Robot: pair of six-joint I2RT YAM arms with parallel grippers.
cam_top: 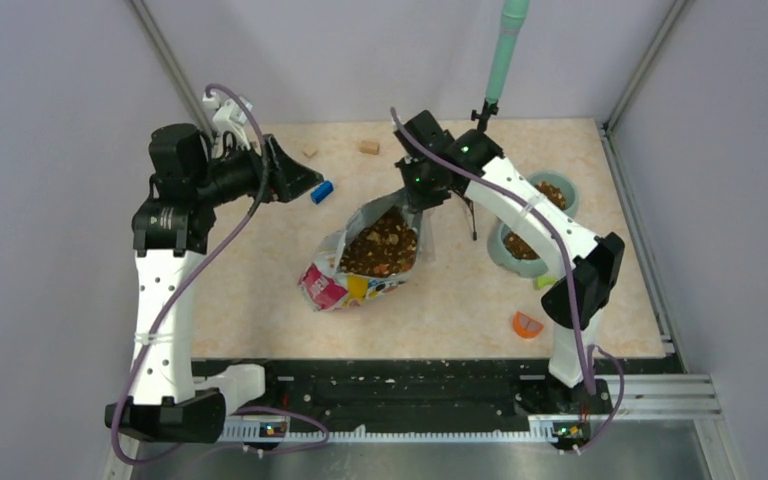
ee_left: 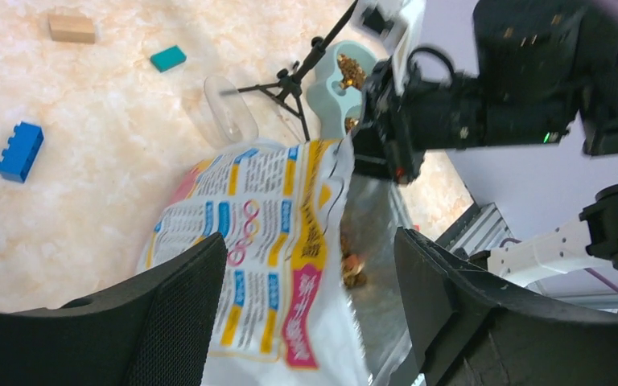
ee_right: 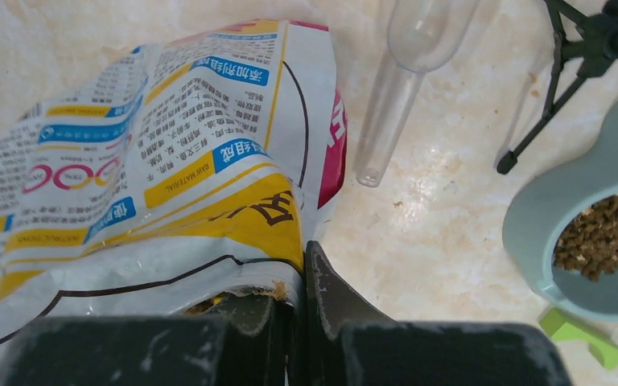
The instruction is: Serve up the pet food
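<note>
The crinkly yellow-white-pink bag (cam_top: 365, 255) lies open mid-table, and brown pet food (cam_top: 382, 243) shows in its mouth. My right gripper (cam_top: 418, 192) is shut on the bag's far rim; in the right wrist view its jaws (ee_right: 302, 277) pinch the torn edge of the bag (ee_right: 153, 161). My left gripper (cam_top: 303, 183) hangs open up and to the left of the bag, clear of it. Its view looks past the spread fingers (ee_left: 310, 241) at the bag (ee_left: 265, 233), with kibble (ee_left: 352, 269) inside. A teal double bowl (cam_top: 512, 262) on the right holds kibble (ee_right: 607, 233).
A clear plastic scoop (ee_right: 406, 64) lies just right of the bag, beside a small black tripod (ee_right: 571, 72) carrying a green pole (cam_top: 505, 50). A blue brick (cam_top: 321, 191), a teal brick (ee_left: 167, 58) and wooden blocks (cam_top: 368, 147) are scattered at the back. An orange piece (cam_top: 526, 324) lies front right.
</note>
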